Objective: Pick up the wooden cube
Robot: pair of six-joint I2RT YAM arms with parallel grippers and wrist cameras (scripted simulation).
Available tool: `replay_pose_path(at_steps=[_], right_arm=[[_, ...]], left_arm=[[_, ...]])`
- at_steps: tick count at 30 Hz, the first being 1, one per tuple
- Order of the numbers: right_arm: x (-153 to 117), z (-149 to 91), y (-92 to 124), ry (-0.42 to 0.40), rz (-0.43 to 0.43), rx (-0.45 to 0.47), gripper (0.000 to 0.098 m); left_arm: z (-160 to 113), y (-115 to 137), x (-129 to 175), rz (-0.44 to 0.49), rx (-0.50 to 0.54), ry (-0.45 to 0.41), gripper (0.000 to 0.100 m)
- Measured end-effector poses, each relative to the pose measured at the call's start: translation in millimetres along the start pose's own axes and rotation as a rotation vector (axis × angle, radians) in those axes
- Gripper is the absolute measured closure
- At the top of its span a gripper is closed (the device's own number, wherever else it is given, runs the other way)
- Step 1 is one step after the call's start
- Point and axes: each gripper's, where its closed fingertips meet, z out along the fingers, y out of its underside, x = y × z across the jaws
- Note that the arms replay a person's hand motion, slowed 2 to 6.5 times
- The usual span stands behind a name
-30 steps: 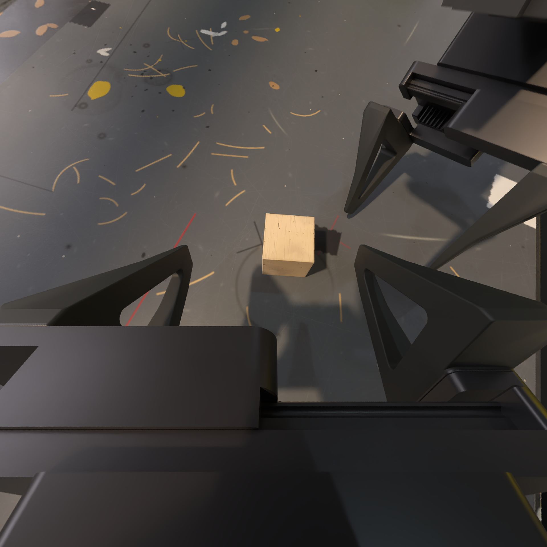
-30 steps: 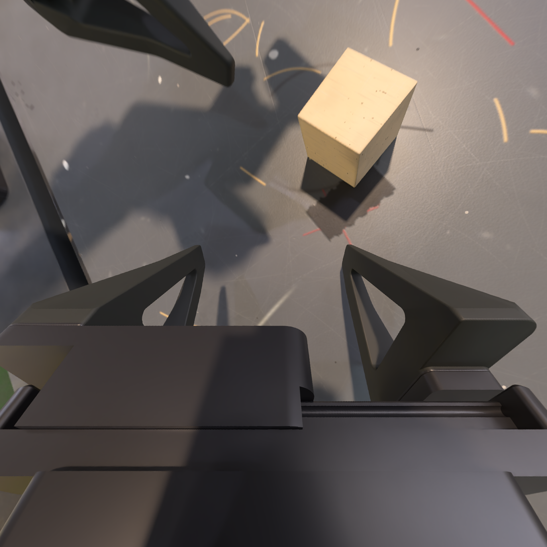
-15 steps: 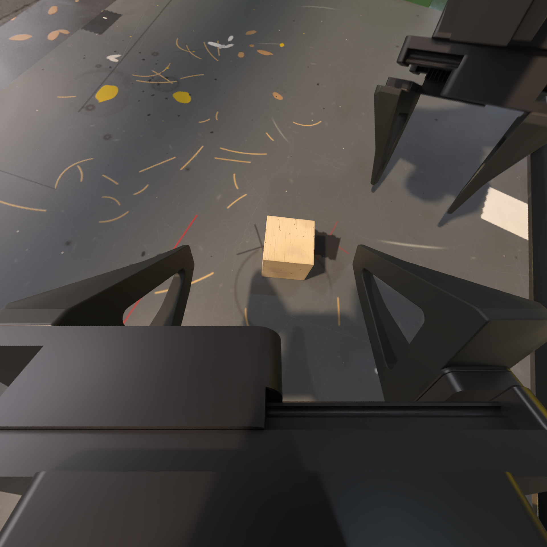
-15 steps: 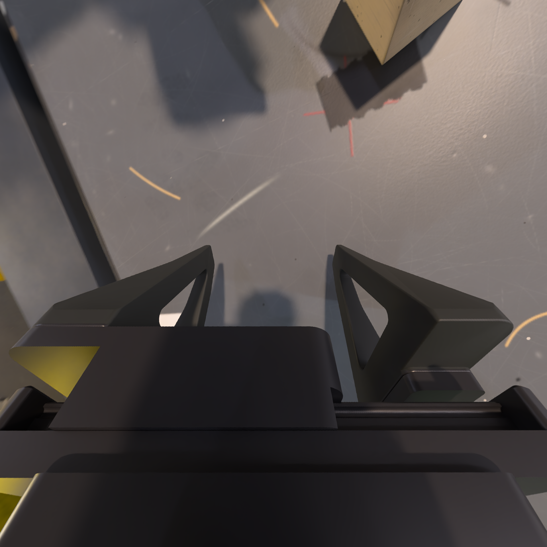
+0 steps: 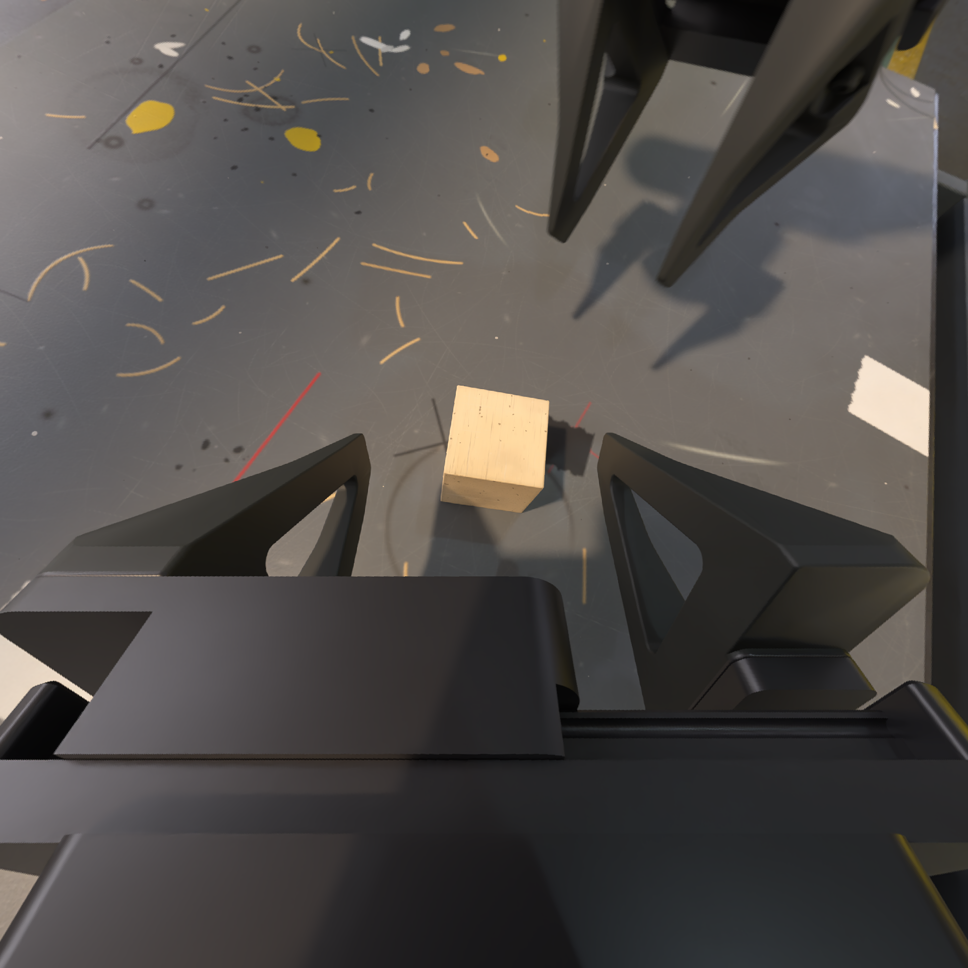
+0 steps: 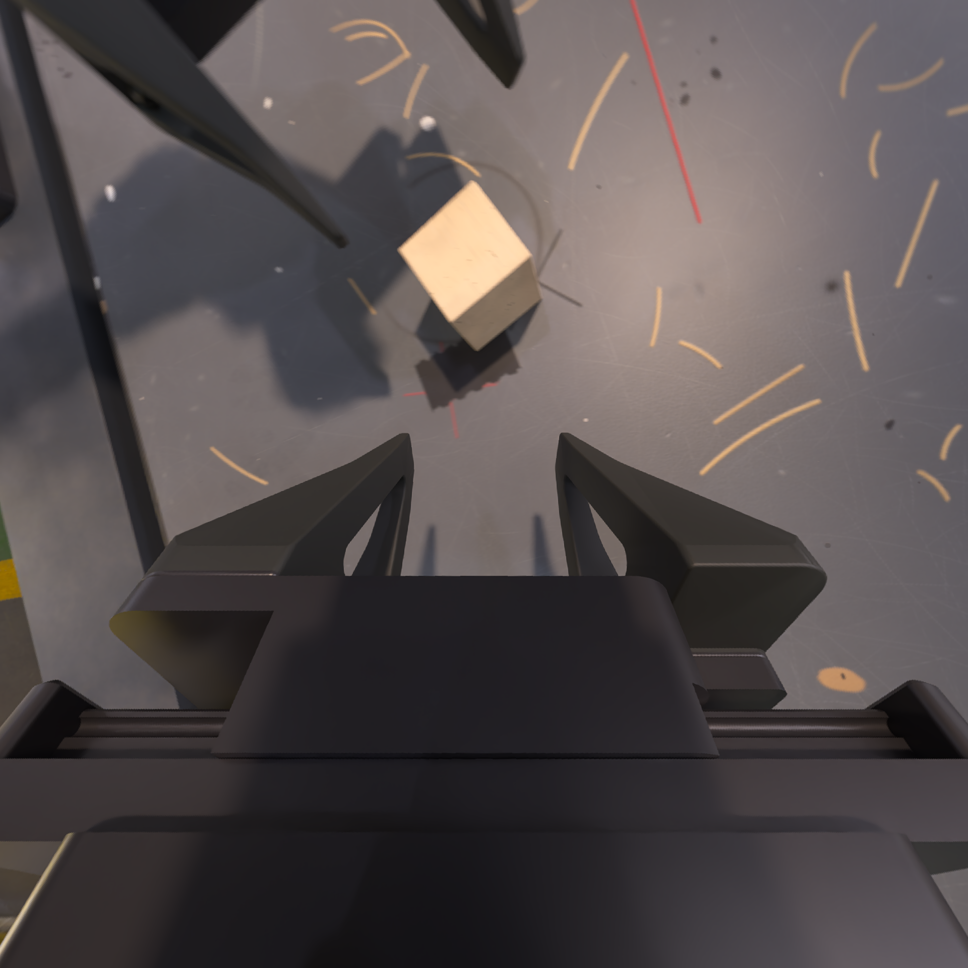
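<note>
The wooden cube (image 5: 495, 448) rests on the dark grey tabletop (image 5: 262, 419). In the left wrist view it lies just ahead of my left gripper (image 5: 482, 439), in line with the gap between the fingertips; the jaws are wide open and empty. My right gripper (image 5: 613, 260) hangs above the table beyond the cube, to the right. In the right wrist view the cube (image 6: 469, 262) sits ahead and slightly left of my right gripper (image 6: 483, 437), which is open, narrower, and empty. The left gripper's fingers (image 6: 293, 178) flank the cube there.
The tabletop is marked with tan scratches, a red line (image 5: 277, 427) and yellow paint spots (image 5: 149, 116). A white patch (image 5: 890, 403) lies at the right, by a dark bar (image 5: 948, 366) along the table's right edge. The same bar (image 6: 78, 262) shows at the left in the right wrist view.
The right gripper has drawn back from the cube and its jaws have narrowed. The left gripper has come closer to the cube, still open. The cube has not moved.
</note>
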Motion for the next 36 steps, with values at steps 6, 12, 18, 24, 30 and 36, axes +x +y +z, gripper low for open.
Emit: replay_pose_path(at_steps=[6, 12, 18, 24, 30, 36], right_arm=[[23, 28, 13, 0.023, 0.048, -0.106, 0.0528], [27, 41, 18, 0.102, 0.005, -0.116, 0.0547], [26, 43, 19, 0.151, -0.008, -0.078, 0.0716], [19, 46, 20, 0.146, -0.034, -0.039, 0.0902], [15, 49, 21, 0.137, -0.055, -0.003, 0.0958], [11, 48, 18, 0.108, -0.079, 0.05, 0.097]], left_arm=[[6, -2, 0, 0.017, -0.017, -0.012, 0.029], [10, -2, -1, 0.011, -0.023, -0.004, 0.03], [14, -2, -1, -0.016, -0.04, 0.025, 0.031], [18, -2, -4, -0.04, -0.047, 0.034, 0.031], [22, -1, -8, -0.068, -0.075, 0.04, 0.031], [29, 6, -7, -0.079, -0.142, 0.066, 0.035]])
